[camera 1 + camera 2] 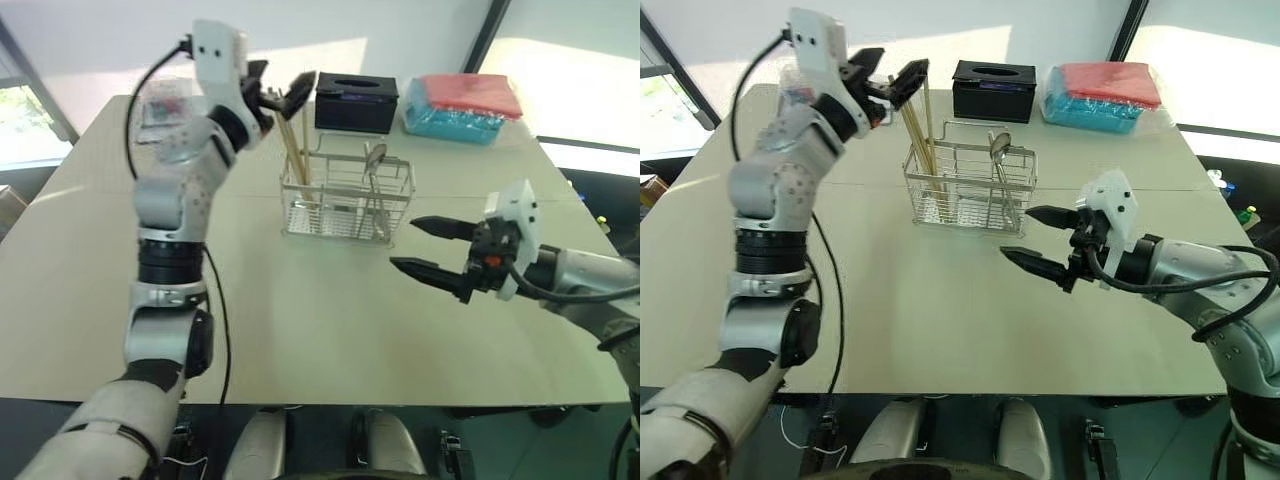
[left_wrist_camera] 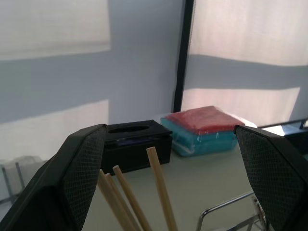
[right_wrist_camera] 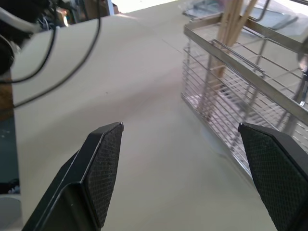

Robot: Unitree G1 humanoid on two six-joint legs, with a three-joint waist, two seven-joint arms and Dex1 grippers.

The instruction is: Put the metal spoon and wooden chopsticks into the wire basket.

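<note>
The wire basket [image 1: 348, 205] stands in the middle of the table. The wooden chopsticks [image 1: 294, 150] stand upright in its left compartment, leaning a little. The metal spoon [image 1: 375, 158] stands in the right compartment, bowl up. My left gripper [image 1: 283, 92] hangs open just above the chopsticks' tops, holding nothing. In the left wrist view the chopsticks' tips [image 2: 158, 190] rise between its fingers [image 2: 82, 168] without touching them. My right gripper [image 1: 403, 243] is open and empty over the table, to the right of the basket and a little nearer than it. The right wrist view faces the basket's side [image 3: 240, 91].
A black tissue box [image 1: 356, 102] sits behind the basket. To its right, at the table's far right corner, lies a red and teal package [image 1: 465, 108]. A clear plastic item [image 1: 165, 105] is at the far left. The table [image 1: 330, 330] has open room in front of the basket.
</note>
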